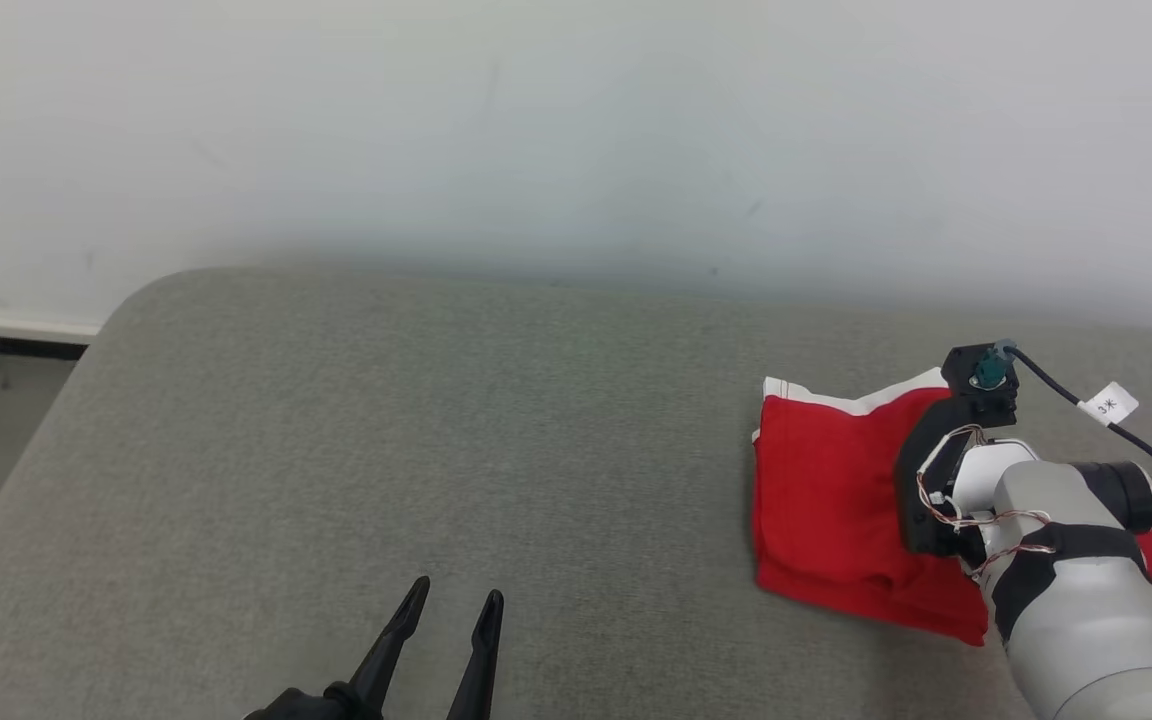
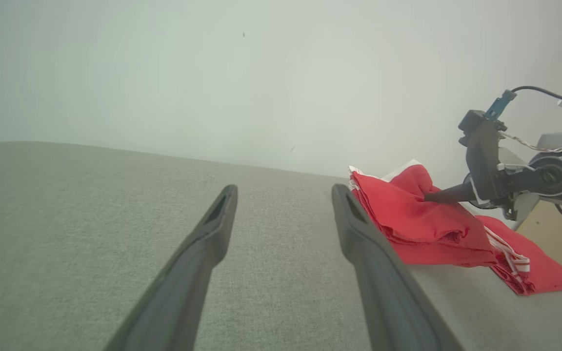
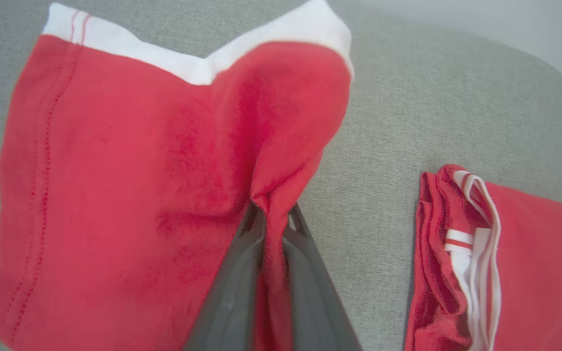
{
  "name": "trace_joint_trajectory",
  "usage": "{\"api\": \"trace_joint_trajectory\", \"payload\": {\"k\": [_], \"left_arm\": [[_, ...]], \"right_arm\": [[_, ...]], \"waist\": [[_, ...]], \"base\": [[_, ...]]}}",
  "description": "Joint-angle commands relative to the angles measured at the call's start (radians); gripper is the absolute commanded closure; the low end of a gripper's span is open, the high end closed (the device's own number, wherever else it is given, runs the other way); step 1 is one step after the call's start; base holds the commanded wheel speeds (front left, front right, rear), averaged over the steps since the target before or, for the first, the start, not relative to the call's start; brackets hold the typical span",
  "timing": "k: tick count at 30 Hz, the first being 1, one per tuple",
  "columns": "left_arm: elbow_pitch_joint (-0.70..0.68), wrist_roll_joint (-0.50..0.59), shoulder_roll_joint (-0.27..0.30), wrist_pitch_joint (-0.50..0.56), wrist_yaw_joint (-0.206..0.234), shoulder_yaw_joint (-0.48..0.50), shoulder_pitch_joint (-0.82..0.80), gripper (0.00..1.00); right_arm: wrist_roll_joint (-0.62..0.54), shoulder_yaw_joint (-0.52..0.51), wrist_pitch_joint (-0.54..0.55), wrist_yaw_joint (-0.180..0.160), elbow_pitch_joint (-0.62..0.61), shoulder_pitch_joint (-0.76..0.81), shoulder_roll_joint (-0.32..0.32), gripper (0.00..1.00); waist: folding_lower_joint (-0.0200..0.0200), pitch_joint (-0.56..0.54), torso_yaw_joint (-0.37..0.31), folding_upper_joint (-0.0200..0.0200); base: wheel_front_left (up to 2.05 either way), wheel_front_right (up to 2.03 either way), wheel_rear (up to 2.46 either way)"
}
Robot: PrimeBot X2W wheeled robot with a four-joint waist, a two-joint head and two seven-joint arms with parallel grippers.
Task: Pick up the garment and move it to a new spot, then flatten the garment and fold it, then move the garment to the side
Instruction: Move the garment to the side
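The garment [image 1: 821,495] is red with white trim and lies folded at the right side of the grey padded surface [image 1: 436,430]. My right gripper [image 3: 272,214] is shut on a pinched ridge of the garment [image 3: 125,161]; in the left wrist view its fingertip meets the raised cloth [image 2: 422,214]. In the head view the right wrist [image 1: 976,480] covers the grip point. My left gripper [image 1: 456,600] stands open over bare grey surface near the front edge, well to the left of the garment, with nothing between its fingers [image 2: 212,229].
A white wall [image 1: 576,130] rises right behind the surface. The surface's rounded left corner [image 1: 126,300] drops to the floor. A black cable with a white tag [image 1: 1108,404] trails from the right wrist. A folded red part with white collar trim [image 3: 471,253] lies to the right.
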Motion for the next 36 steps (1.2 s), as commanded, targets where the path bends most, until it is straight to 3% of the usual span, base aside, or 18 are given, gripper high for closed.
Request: {"api": "trace_joint_trajectory", "payload": {"k": [1,12,18,22,28,36], "left_arm": [[-0.007,0.004,-0.007,-0.003,0.002,0.001,0.006,0.0],[-0.012,-0.004,0.003,-0.003,0.002,-0.012,-0.014,0.0],[-0.008,-0.007,0.014,-0.003,0.002,-0.021,-0.018,0.0],[-0.011,-0.013,0.026,-0.003,0.002,-0.027,-0.028,0.0],[-0.016,-0.016,0.044,-0.003,0.002,-0.038,-0.037,0.0],[-0.021,-0.015,0.057,-0.003,0.002,-0.064,-0.045,0.0]], "right_arm": [[0.021,0.048,-0.002,0.0,0.013,-0.022,-0.02,1.0],[0.127,0.276,0.025,0.0,0.033,-0.08,-0.115,1.0],[0.246,0.394,0.039,0.0,0.033,-0.074,-0.179,1.0],[0.319,0.527,0.019,0.0,0.033,-0.055,-0.257,1.0],[0.336,0.707,0.01,0.0,0.02,-0.052,-0.387,1.0],[0.387,0.861,-0.014,0.0,-0.013,-0.011,-0.481,1.0]], "waist": [[0.0,-0.026,-0.144,0.0],[0.0,0.008,-0.207,0.0],[0.0,0.03,-0.192,0.0],[0.0,0.048,-0.173,0.0],[0.0,0.069,-0.149,0.0],[0.0,0.102,-0.122,0.0]], "base": [[0.0,0.0,0.0],[0.0,0.0,0.0],[0.0,0.0,0.0],[0.0,0.0,0.0],[0.0,0.0,0.0],[0.0,0.0,0.0]]}}
